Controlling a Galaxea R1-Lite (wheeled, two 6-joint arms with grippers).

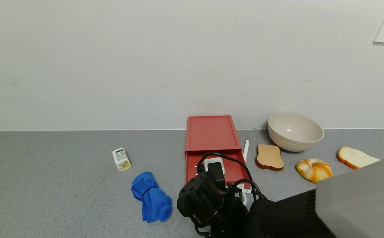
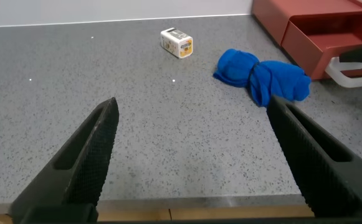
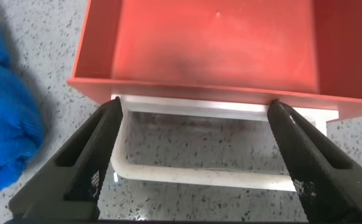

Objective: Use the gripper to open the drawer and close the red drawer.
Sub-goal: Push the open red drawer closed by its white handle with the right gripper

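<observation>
The salmon-red drawer (image 1: 211,132) sits at mid table against the wall, its tray (image 1: 235,170) slid part way out toward me. In the right wrist view the tray (image 3: 212,43) is empty and its white loop handle (image 3: 199,176) lies between the fingers. My right gripper (image 3: 194,107) is open, one finger at each end of the handle, and grips nothing. In the head view it (image 1: 211,198) hangs over the tray's front and hides most of the handle. My left gripper (image 2: 193,102) is open and empty over bare table, left of the drawer (image 2: 330,31).
A blue cloth (image 1: 152,196) and a small white box (image 1: 121,159) lie left of the drawer. On the right are a white stick (image 1: 246,150), a beige bowl (image 1: 294,130), brown toast (image 1: 269,157), a bread roll (image 1: 314,169) and a white bread slice (image 1: 355,157).
</observation>
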